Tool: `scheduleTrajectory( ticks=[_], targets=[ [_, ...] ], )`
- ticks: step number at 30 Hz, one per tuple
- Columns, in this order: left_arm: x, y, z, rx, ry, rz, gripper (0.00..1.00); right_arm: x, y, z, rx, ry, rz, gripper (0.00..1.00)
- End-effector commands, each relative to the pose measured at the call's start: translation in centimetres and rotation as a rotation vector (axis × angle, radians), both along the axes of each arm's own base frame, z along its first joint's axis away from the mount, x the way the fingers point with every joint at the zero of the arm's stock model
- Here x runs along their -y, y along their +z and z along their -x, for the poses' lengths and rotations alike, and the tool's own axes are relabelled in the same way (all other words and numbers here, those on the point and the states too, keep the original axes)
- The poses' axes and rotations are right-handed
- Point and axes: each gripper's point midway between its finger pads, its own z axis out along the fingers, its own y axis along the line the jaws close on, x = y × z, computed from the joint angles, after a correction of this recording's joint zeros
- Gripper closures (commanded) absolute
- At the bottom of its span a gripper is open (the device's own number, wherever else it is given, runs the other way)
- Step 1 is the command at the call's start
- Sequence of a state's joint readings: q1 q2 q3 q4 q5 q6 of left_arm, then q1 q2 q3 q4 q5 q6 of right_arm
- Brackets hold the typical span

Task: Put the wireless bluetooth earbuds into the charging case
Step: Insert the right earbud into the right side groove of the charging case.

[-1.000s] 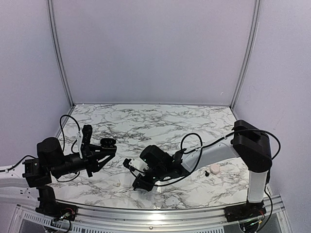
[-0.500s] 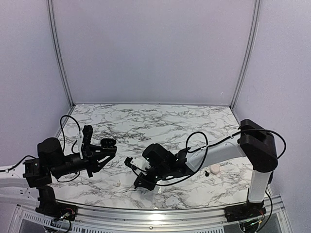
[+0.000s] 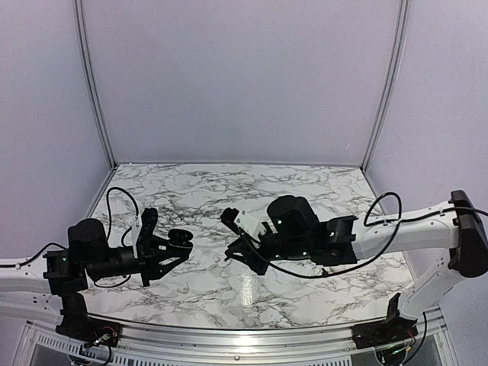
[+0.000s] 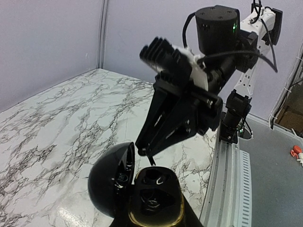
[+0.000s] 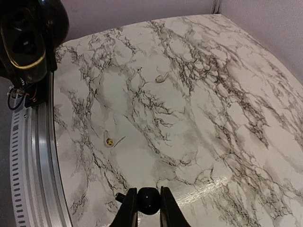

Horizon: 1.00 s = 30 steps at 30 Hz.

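Note:
The charging case (image 4: pixel 154 201) is black and glossy with a gold rim. Its lid (image 4: pixel 110 182) stands open to the left, and dark sockets show inside. My left gripper (image 3: pixel 172 247) is shut on it and holds it above the table. My right gripper (image 5: pixel 148 202) is shut on one small round black earbud (image 5: pixel 148 200). In the left wrist view the right gripper's fingertips (image 4: pixel 143 150) hang just above the case's far rim, and a thin dark stem (image 4: pixel 151 161) points down at it. The case (image 5: pixel 22 42) also shows at the upper left of the right wrist view.
The marble table (image 3: pixel 305 187) lies below both arms. On it are a small pale curled piece (image 5: pixel 161 78) and a tiny clear piece with a gold dot (image 5: pixel 109 141). A metal rail (image 5: pixel 38 156) runs along the table's near edge. Grey walls close in the back and sides.
The right arm has risen from the table's front and moved back and slightly to the right, its jaws closing on the earbud. The left gripper has moved the case slightly to the right.

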<state>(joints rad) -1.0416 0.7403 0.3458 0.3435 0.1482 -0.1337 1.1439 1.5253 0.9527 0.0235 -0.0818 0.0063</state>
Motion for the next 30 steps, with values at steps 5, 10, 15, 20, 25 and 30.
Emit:
scheduleTrajectory(
  ticks=[5,10,15,20,25,30],
  targets=[
    [1.7,0.4,3.0,0.166,-0.181,-0.014,0.98,3.7,8.0,-0.7,0.267,-0.058,-0.125,0.90],
    [2.4,0.7,3.2,0.257,-0.208,-0.045,0.99,4.9,10.7,0.9,0.356,-0.023,-0.170,0.90],
    [3.4,0.8,3.7,0.319,-0.263,-0.074,1.00,5.6,13.0,3.0,0.419,0.027,-0.235,0.89],
    [4.5,1.0,4.6,0.331,-0.335,-0.077,1.00,5.3,14.0,4.9,0.473,0.080,-0.246,0.90],
    [4.9,1.9,4.9,0.346,-0.354,-0.055,1.00,4.4,14.4,7.0,0.552,0.116,-0.223,0.90],
    [4.9,3.2,4.9,0.305,-0.336,0.019,1.00,3.6,15.0,8.7,0.645,0.113,-0.201,0.90]
  ],
)
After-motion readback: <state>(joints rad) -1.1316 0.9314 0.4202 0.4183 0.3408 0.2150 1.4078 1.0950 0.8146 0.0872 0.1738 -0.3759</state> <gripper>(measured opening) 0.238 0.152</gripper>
